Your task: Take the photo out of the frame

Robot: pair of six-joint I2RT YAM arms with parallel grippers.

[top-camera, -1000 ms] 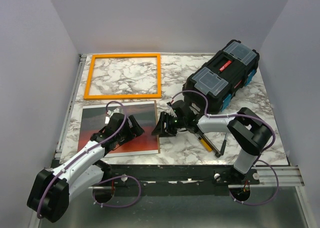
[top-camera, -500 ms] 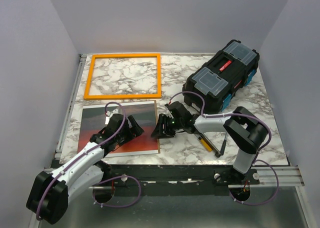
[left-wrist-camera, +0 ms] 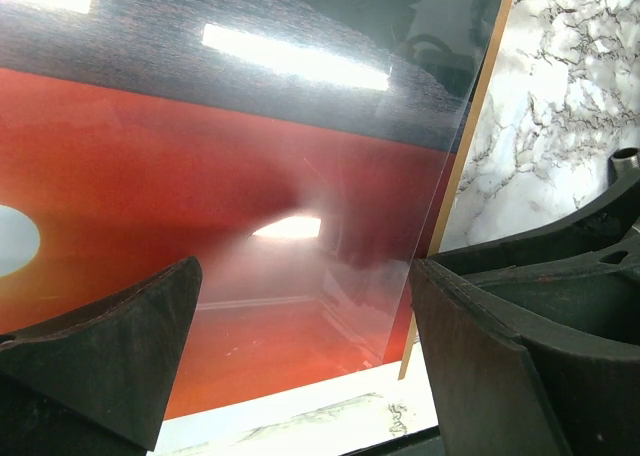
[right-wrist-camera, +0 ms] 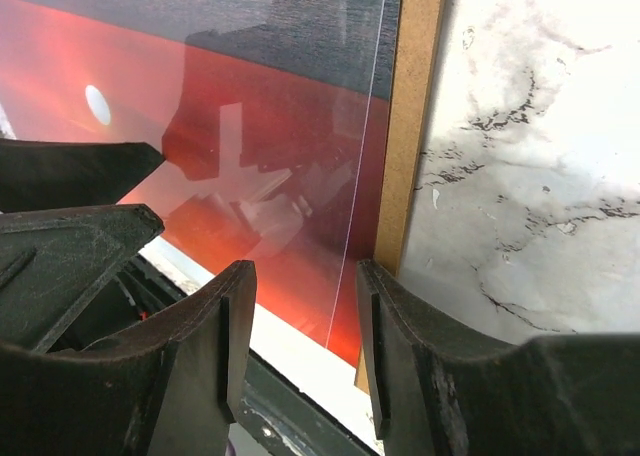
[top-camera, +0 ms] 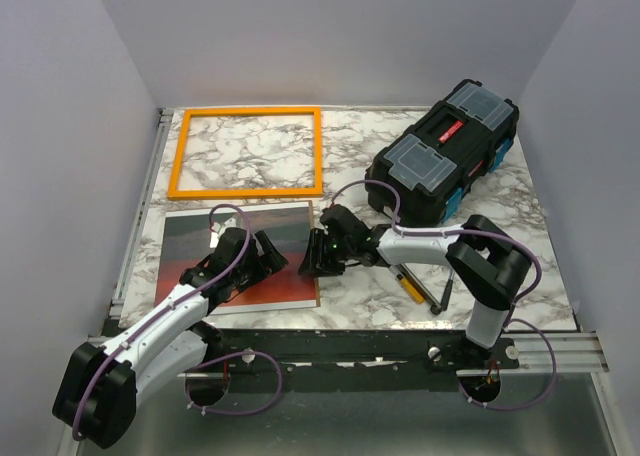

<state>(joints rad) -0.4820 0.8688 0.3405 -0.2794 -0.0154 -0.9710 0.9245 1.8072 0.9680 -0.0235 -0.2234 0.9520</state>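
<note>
your left gripper [left-wrist-camera: 305, 306] hangs wide open over the photo [top-camera: 190, 238], which lies flat on the table [top-camera: 360, 294] at near left. your right gripper [right-wrist-camera: 300, 321] stands half open astride the photo's right edge, fingers clamping nothing. the frame [top-camera: 245, 191] lies apart behind it, marble showing inside, left of the toolbox [top-camera: 445, 156].

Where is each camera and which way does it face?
Top: above, behind the bases, looking down at table, frame, photo, toolbox; left arm, right arm show.
Left wrist: on the wrist, facing down at the photo; left gripper shows.
Right wrist: low, facing the photo's brown edge; right gripper shows.
Shared: both wrist views see the photo's right edge.
</note>
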